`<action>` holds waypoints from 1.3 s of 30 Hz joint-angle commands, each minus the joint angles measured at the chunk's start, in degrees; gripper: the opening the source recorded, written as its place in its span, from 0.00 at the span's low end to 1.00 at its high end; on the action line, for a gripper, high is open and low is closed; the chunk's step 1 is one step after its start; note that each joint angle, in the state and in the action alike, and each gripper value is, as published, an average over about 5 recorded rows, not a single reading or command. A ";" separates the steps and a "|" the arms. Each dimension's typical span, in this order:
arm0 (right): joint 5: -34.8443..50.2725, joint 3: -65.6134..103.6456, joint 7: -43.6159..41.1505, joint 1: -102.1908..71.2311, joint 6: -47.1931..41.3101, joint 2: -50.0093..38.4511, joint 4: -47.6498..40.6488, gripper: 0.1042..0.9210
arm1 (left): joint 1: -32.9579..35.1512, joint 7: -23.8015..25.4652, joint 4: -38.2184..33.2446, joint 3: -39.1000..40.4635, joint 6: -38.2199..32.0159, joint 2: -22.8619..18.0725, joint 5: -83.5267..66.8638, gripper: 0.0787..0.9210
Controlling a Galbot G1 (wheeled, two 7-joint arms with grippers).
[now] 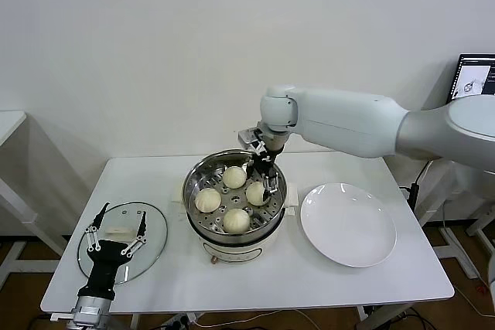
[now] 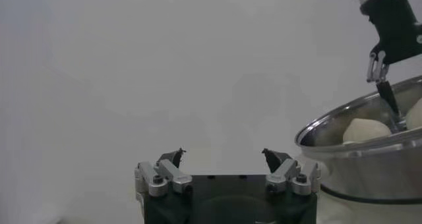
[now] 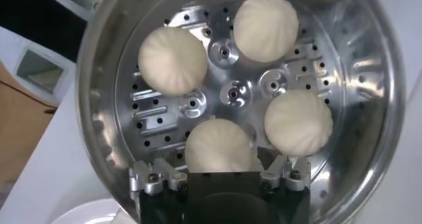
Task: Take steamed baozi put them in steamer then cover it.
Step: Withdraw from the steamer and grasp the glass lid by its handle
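Observation:
The steel steamer (image 1: 191, 191) stands mid-table with several cream-white baozi on its perforated tray (image 3: 198, 103). My right gripper (image 1: 267, 185) reaches down inside it, open. In the right wrist view its fingers (image 3: 271, 161) stand either side of one baozi (image 3: 219, 143) that rests on the tray, not gripped. Other baozi (image 3: 173, 59) (image 3: 266, 26) (image 3: 298, 122) lie around it. The glass cover (image 1: 151, 229) lies flat at the table's left front. My left gripper (image 1: 116, 233) hovers above it, open and empty (image 2: 224, 156).
A flat white plate (image 1: 348, 224) with nothing on it sits right of the steamer. The left wrist view shows the steamer's rim (image 2: 356, 116) and my right gripper (image 2: 389, 93) farther off. A laptop screen (image 1: 473, 75) is at the far right.

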 commanded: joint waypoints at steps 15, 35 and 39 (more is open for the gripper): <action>5.72 51.28 83.63 -45.66 18.95 -31.85 19.09 0.88 | -4.09 -3.67 2.60 -0.86 1.69 1.25 12.01 0.88; -6.15 100.76 74.57 -97.97 30.66 -8.44 15.43 0.88 | -5.94 -14.11 23.81 -5.35 -0.74 5.93 54.67 0.88; -7.33 101.69 74.17 -99.78 31.17 -5.07 15.60 0.88 | -6.59 -16.98 28.07 -5.27 -2.19 5.97 59.53 0.88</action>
